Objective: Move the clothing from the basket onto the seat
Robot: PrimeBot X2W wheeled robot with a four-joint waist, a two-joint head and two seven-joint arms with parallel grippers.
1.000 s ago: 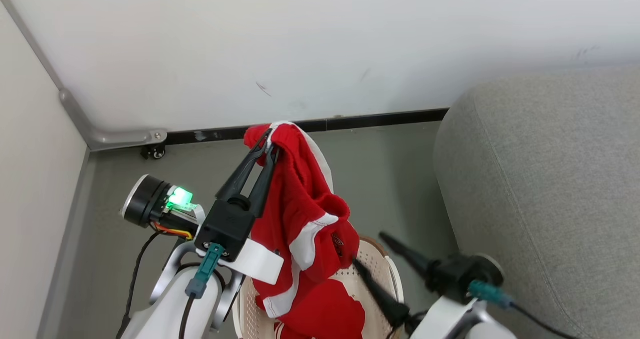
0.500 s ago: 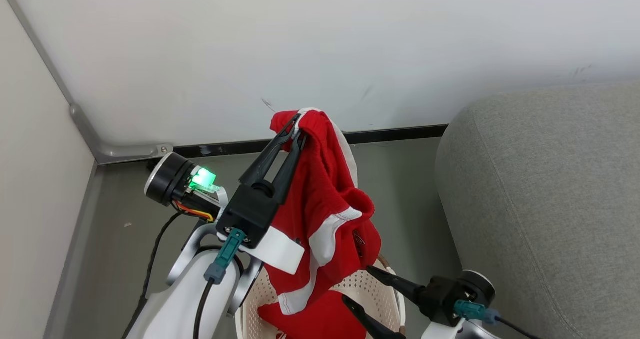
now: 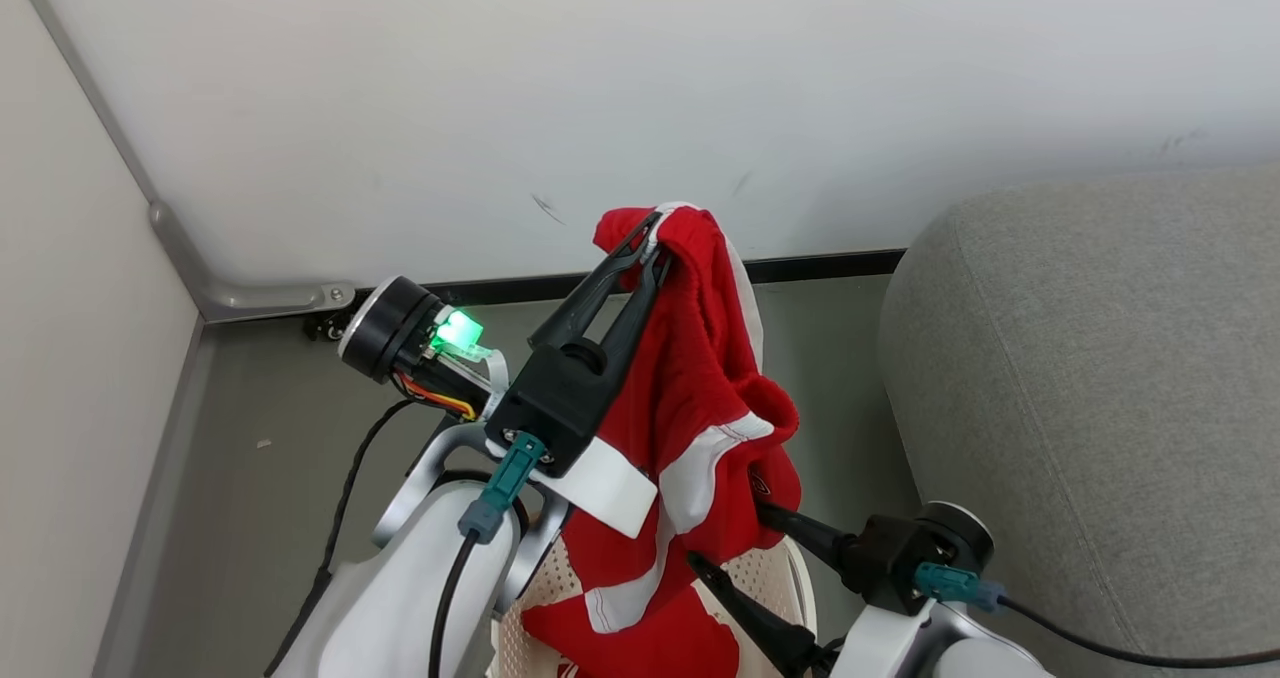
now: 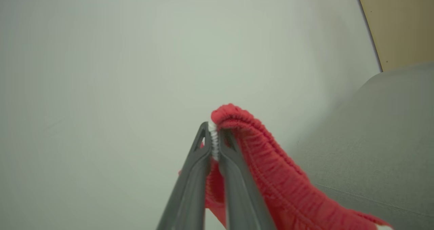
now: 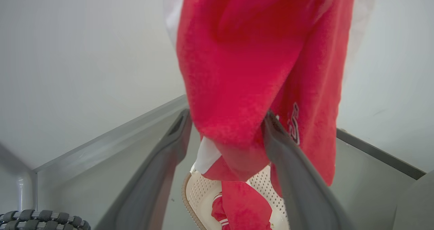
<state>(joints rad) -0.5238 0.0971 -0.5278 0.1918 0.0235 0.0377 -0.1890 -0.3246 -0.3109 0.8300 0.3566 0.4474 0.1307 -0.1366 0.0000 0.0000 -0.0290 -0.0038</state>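
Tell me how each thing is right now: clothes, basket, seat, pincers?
left pincer: shut on the held garment's waistband.
held garment: hanging over the basket.
other garment: lying in the basket.
basket: on the floor.
right pincer: open, cloth between its fingers.
seat: no clothing on it.
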